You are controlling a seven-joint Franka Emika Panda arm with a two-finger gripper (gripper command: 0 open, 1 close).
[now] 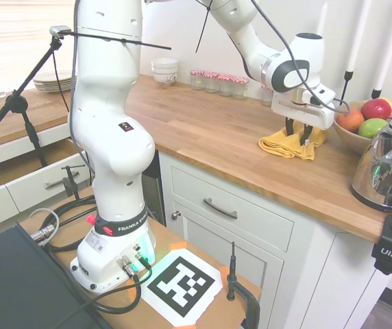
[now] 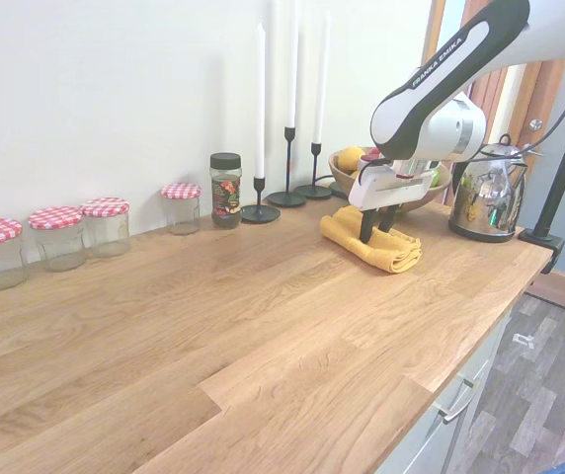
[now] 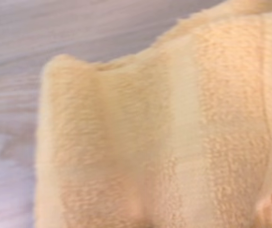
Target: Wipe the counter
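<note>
Nearest, in the first exterior view, the bench [image 1: 216, 137] runs as a long stretch of warm-brown planks over white cabinets, its front part bare. Further along it lies a yellow cloth [image 1: 290, 144], folded and a little rumpled, close to the back right end. The tool [image 1: 298, 131] stands over the cloth with its two dark fingers [image 2: 366, 225] spread apart and pressed down into the fabric; nothing is pinched between them yet, as far as the exterior views show. The wrist view is filled with soft, fuzzy pile and a strip of wood beside it.

By my reading, the cloth will handle as light, limp and compressible: it should bunch when squeezed and drag easily over the wood. A raised fold near its middle looks the best place to take hold, so enough fabric trails flat for wiping. The bench itself is hard, smooth and fixed, so it needs only steady downward pressure.

Just behind the cloth sits a bowl [image 1: 347, 137] holding fruit: red, green, orange and yellow pieces. A shiny kettle [image 1: 388, 168] stands beside it; what it holds cannot be seen. Farther back along the wall are jars [image 2: 55, 235] with checked lids, seemingly empty, a dark-lidded jar [image 2: 225, 190] with mixed contents, and candlesticks [image 2: 287, 138].
</note>
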